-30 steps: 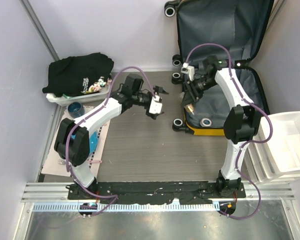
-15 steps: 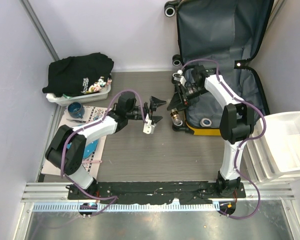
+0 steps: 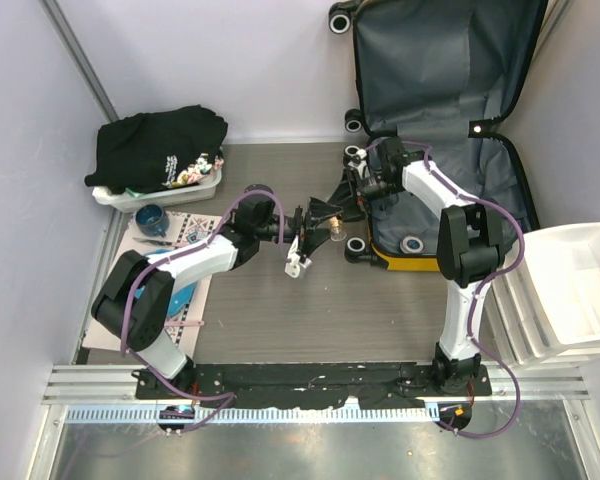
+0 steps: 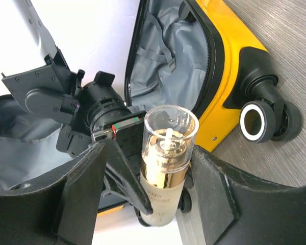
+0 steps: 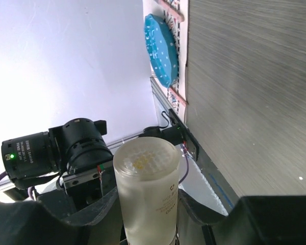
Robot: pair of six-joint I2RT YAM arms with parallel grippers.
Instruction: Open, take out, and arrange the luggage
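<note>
Frosted gold-cored glass bottle [image 4: 166, 168], clamped at its lower end by the right gripper [image 5: 145, 209], is straddled by the wide-set left gripper [image 4: 152, 155] beside the opened yellow hard-shell suitcase [image 3: 412, 263] at far right. It is judged smooth and fragile, best gripped mid-body.

Glossy yellow hard-shell luggage [image 4: 232, 38], grey cloth lining [image 3: 430, 60], clear-capped frosted bottle [image 5: 145, 194], matt wood-grain table [image 3: 280, 310]

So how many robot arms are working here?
2. The left arm reaches in from the left; the right arm rises on the right by the yellow suitcase. They meet at a small bottle mid-table. None seems hidden.
</note>
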